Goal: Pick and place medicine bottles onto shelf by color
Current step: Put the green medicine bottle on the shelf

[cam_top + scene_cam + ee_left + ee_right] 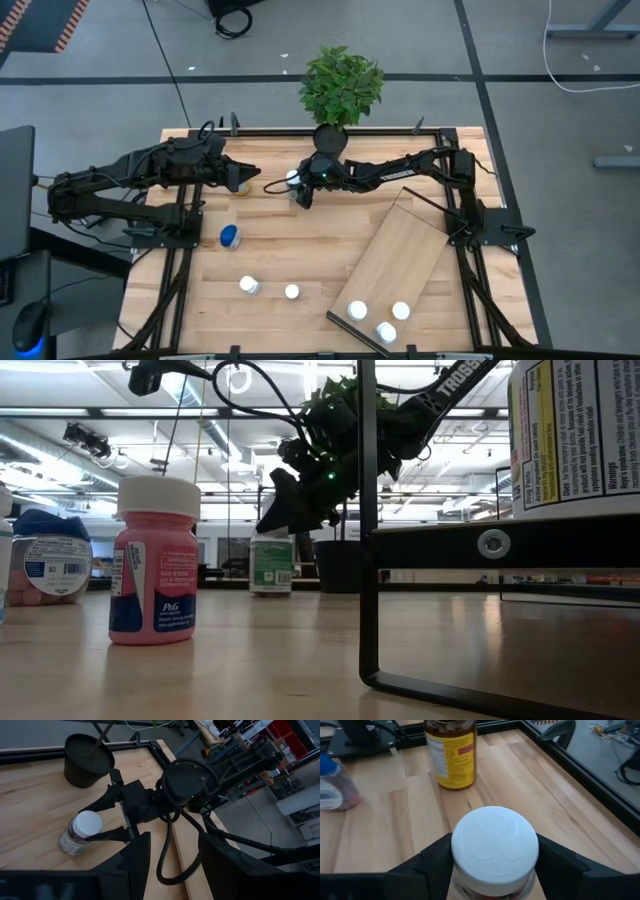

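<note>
A: White-capped bottle (494, 851) sat on the far worktop (300, 250), just in front of the potted plant (341, 85). Right claw (301, 188) was around it, fingers apart on either side of the cap, not clamped from what showed.

B: Left claw (240, 178)?

A: Far left, beside the amber bottle (450, 751). It was partly open.

B: Shelf?

A: Shelf (400, 255) lay angled at near right, three white-capped bottles (379, 318) grouped at its near end. Blue-capped bottle (229, 236) at left and two more white ones (268, 288) near centre sat on the worktop.

B: Step in hand?

A: Looked like the grasp. Best to come lower so the pads take the body under the cap, keep the bottle centred, then close evenly. Lift straight up; the pot stood close behind. I'd set it with the other whites on the shelf, without knocking them.
</note>
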